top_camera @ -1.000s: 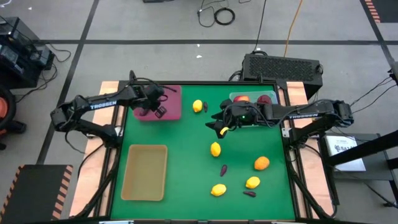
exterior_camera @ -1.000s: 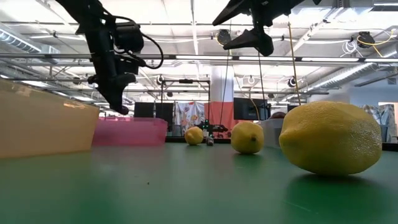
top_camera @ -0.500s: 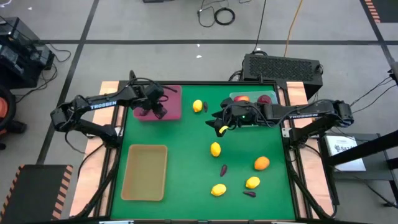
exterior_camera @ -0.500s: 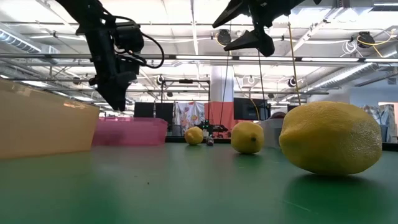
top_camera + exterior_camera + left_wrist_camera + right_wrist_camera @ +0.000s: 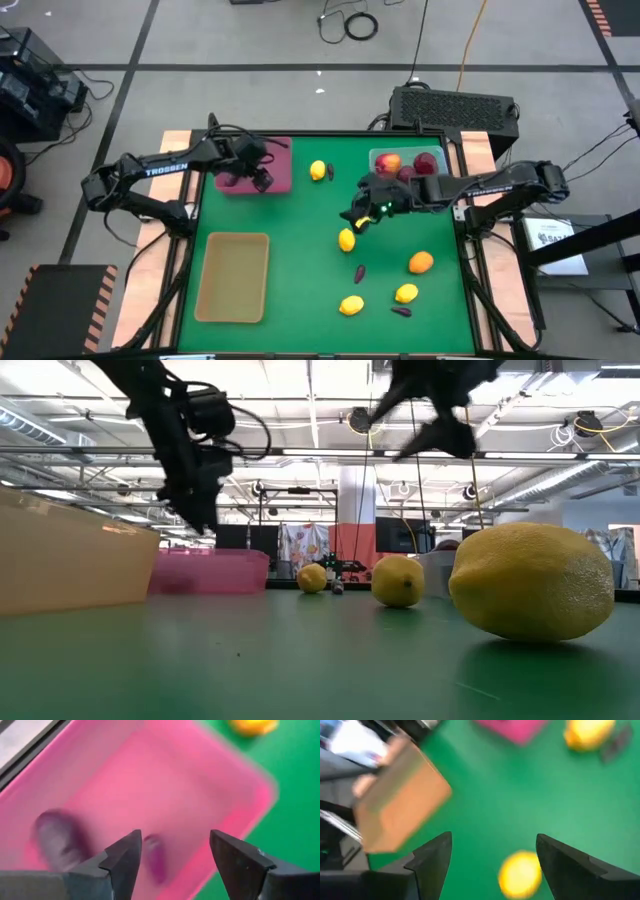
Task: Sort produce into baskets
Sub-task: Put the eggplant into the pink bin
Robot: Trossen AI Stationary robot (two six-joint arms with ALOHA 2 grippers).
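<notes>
My left gripper hangs open over the maroon basket at the far left. Two dark purple vegetables lie on its floor below the fingers. My right gripper hangs open above the table's middle, just far of a yellow lemon that rests on the green mat. The clear basket at the far right holds red apples. The tan basket stands at the near left.
On the mat lie more lemons, an orange fruit and purple vegetables. The low view shows a lemon close to the near edge.
My left gripper has opened over the maroon basket and moved a little sideways; a purple vegetable now lies in the basket below it. My right gripper has moved from beside the clear basket toward the near edge, toward the middle lemon, uncovering the apples.
</notes>
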